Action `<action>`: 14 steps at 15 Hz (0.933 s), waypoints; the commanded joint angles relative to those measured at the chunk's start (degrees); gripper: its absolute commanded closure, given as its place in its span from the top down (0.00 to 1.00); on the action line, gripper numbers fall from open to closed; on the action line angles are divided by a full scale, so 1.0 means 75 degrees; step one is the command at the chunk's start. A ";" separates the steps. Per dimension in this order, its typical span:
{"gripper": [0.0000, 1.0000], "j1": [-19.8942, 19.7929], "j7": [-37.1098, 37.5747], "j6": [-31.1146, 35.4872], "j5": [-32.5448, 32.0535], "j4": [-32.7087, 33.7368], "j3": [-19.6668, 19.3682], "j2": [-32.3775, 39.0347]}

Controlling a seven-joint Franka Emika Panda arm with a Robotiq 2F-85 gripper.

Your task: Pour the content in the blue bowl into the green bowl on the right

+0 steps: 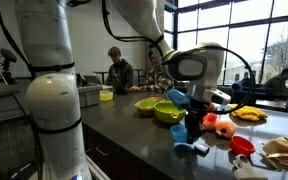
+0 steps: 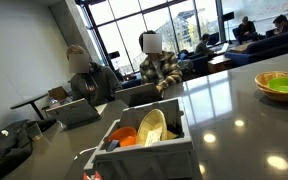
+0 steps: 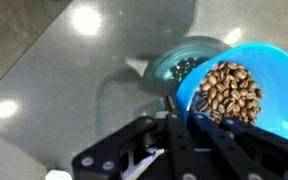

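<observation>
Pinched tight by the gripper (image 3: 176, 115) at the rim: the blue bowl (image 3: 282, 70). Filled with brown beans (image 3: 229, 92) and held up in the air over the dark counter (image 3: 44, 90). In an exterior view, right above the counter. In the wrist view, just past the blue rim, the bowl's dim reflection in the counter. Close by on the counter, a yellow cloth (image 1: 146, 104) and some red things (image 1: 242, 145).
</observation>
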 commanded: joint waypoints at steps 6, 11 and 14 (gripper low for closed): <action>0.01 -0.0189 0.0199 -0.0744 -0.0759 0.0131 -0.0029 -0.0946; 0.01 0.0005 0.0172 -0.1034 -0.0790 0.0441 0.0180 -0.0894; 0.01 0.0145 0.0163 -0.1140 -0.0787 0.0658 0.0330 -0.0891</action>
